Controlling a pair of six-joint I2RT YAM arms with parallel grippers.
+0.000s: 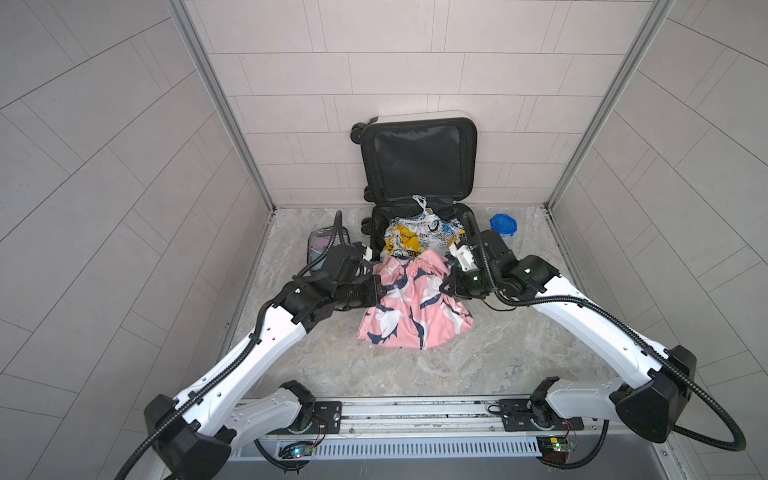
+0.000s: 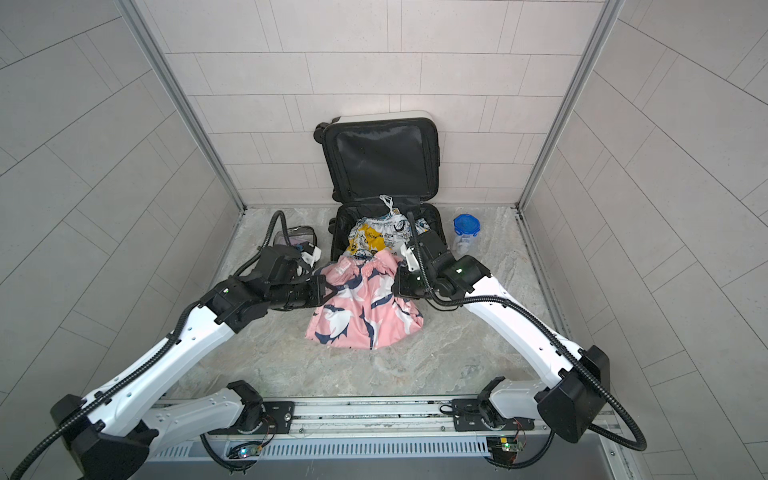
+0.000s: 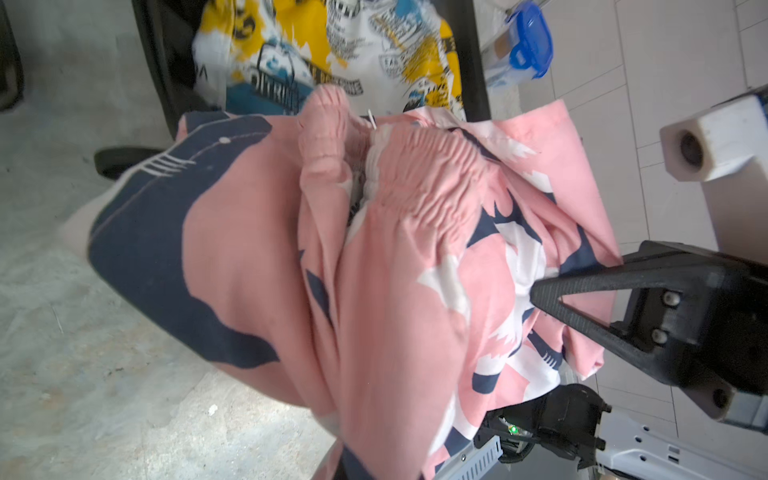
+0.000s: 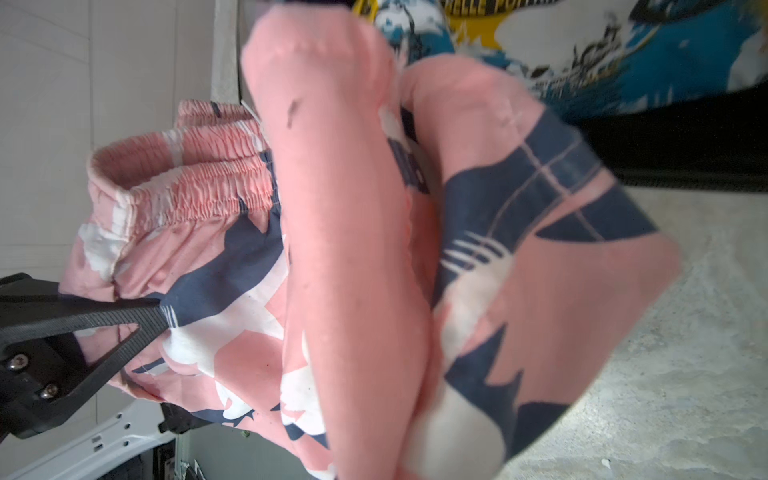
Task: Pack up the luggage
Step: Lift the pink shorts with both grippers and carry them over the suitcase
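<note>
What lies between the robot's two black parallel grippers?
The pink shark-print fabric shorts span the gap from left gripper to right gripper, each shut on the cloth. Both top views show it.

Marbled grey tabletop [image 1: 415, 374], four items on it.
Open luggage [image 1: 419, 166] far centre, lid against wall; clear pouch [image 1: 322, 243] far left; blue-lidded container [image 1: 503, 228] far right; pink shorts [image 1: 415, 320] centre.

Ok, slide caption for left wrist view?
Left gripper pinches pink shark-print shorts in front of the luggage, which holds a yellow-blue printed garment.
</note>
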